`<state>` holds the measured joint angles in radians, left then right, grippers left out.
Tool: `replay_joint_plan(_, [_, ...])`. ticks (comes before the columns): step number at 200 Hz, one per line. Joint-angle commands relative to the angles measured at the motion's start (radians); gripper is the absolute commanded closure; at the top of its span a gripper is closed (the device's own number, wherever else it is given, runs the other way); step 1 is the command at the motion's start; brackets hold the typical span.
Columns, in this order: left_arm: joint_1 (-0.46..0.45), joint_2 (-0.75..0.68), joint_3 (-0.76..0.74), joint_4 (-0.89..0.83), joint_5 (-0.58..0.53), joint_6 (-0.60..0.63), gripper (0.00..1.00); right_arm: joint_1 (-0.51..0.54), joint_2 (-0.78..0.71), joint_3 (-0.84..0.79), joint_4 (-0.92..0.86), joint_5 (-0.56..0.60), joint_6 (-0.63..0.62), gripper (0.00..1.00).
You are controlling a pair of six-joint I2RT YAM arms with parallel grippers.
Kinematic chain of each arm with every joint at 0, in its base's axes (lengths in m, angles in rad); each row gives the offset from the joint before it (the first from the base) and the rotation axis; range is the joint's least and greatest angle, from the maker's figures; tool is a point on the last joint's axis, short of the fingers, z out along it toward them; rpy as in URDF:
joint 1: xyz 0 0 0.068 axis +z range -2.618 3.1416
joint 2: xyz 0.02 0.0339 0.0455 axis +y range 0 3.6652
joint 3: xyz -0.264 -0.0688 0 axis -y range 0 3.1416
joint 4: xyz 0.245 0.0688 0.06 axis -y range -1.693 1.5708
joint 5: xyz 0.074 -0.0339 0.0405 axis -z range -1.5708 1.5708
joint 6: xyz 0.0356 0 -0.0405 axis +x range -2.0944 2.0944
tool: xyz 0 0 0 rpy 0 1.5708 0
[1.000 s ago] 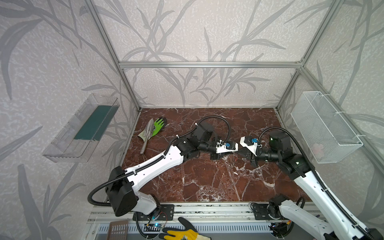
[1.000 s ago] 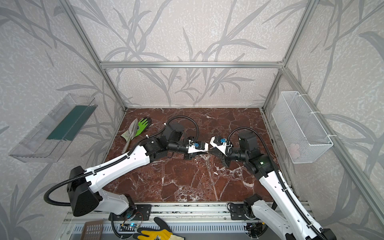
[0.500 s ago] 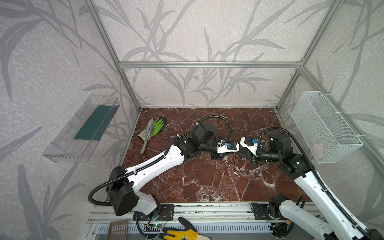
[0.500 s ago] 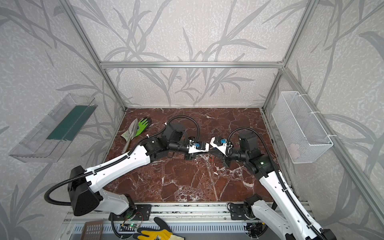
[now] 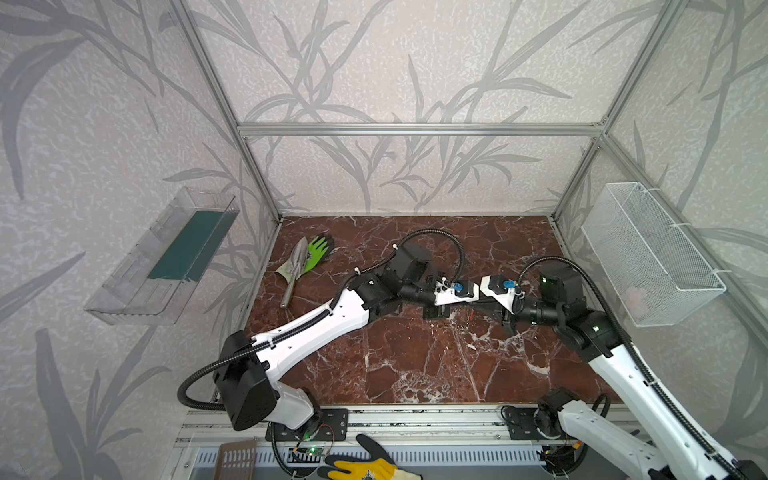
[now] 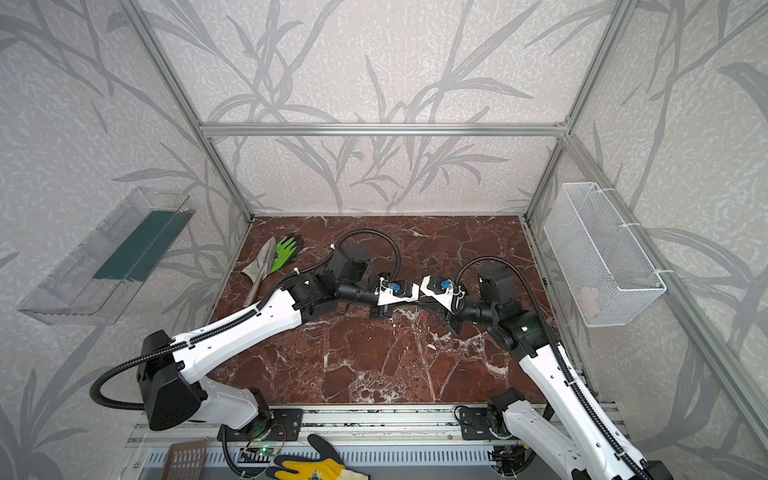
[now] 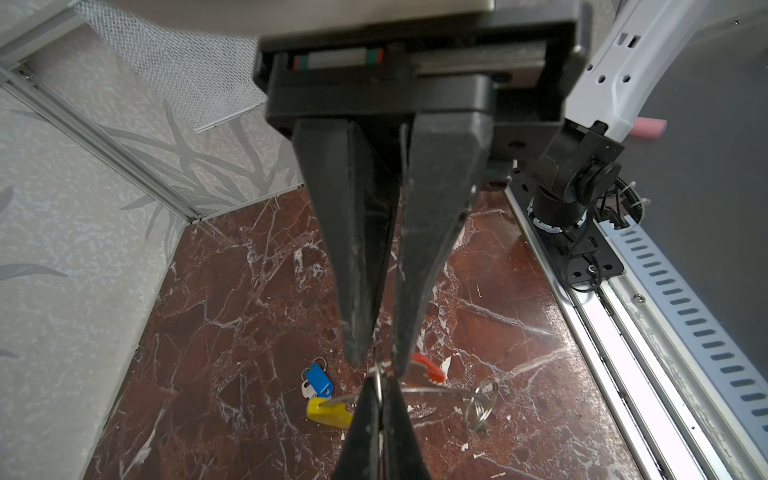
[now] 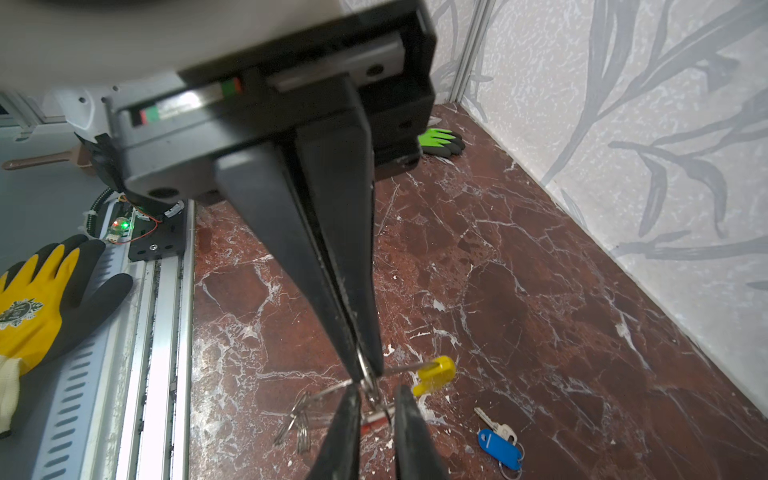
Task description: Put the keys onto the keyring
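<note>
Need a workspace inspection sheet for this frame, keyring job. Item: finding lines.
Surface: marble tabletop, small white flecks near the work.
Job's things: keyring and red-tag key meet at the fingertips; blue-tag key lies loose, apart.
Clutter: green glove and trowel back left; yellow glove on the front rail.
End effectors: left end effector shut on red-tag key; right end effector shut on keyring wire.
Cables: left conduit, right conduit arch clear of the keys.
Surroundings: wire basket on right wall; clear bin on left wall.
</note>
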<state>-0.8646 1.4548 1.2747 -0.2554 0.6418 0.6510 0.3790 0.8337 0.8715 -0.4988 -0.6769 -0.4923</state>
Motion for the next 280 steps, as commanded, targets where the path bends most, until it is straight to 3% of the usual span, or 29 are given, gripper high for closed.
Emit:
replay_joint_plan(1, [0.005,-0.023,-0.014,0.121,0.018,-0.057,1.00,-0.025,-0.069,-0.063,0.085,0.034,0.064,0.70])
replay_joint_plan(59, [0.009,-0.053,-0.063,0.280,0.033,-0.188,1.00,-0.042,-0.164,-0.178,0.266,0.031,0.185,0.67])
replay_joint_plan(98, [0.010,-0.055,-0.071,0.315,0.056,-0.225,1.00,-0.042,-0.160,-0.190,0.303,0.049,0.196,0.69])
replay_joint_plan(117, [0.010,-0.054,-0.072,0.318,0.069,-0.234,1.00,-0.041,-0.163,-0.189,0.332,0.056,0.197,0.76])
replay_joint_plan(138, [0.017,-0.057,-0.083,0.345,0.102,-0.261,1.00,-0.042,-0.163,-0.190,0.333,0.038,0.182,0.92])
replay_joint_plan(161, [0.031,-0.060,-0.101,0.409,0.165,-0.312,1.00,-0.043,-0.150,-0.184,0.302,-0.007,0.144,1.00])
replay_joint_plan(201, [0.050,-0.058,-0.147,0.555,0.241,-0.405,1.00,-0.055,-0.106,-0.171,0.306,-0.132,0.118,1.00])
replay_joint_plan(280, [0.068,-0.038,-0.185,0.667,0.297,-0.475,1.00,-0.058,0.004,-0.111,0.327,-0.213,0.066,1.00])
